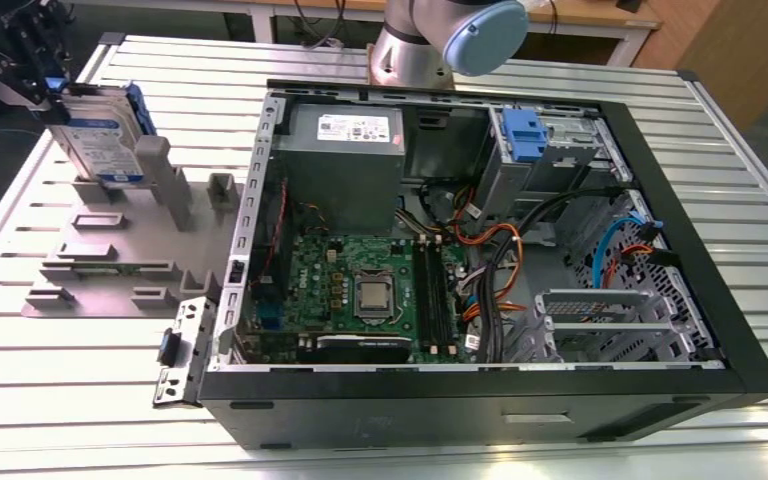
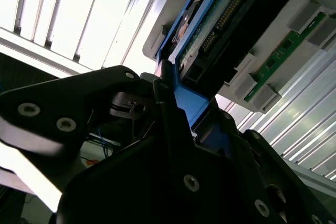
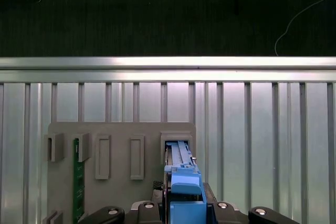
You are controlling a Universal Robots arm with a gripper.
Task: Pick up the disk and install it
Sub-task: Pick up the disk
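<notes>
Currently my jaws pinch the disk [image 1: 97, 140], ten o'clock of the case [image 1: 491, 400]. It stands in the rack [image 1: 104, 270]; install not done.

We see the arm [image 1: 408, 55] as a smooth silver-grey tube, its joint closed by a round pale-blue cap [image 1: 484, 35]. Our end effector [image 1: 40, 85] is matt black throughout, built of angular plates and rounded links. In the second wrist view, bright round-headed screws [image 2: 190, 182] dot its black housing, two of them paired on one rounded link [image 2: 47, 116]. In the first wrist view, more silver screws [image 3: 218, 205] sit along its black edge.
</notes>
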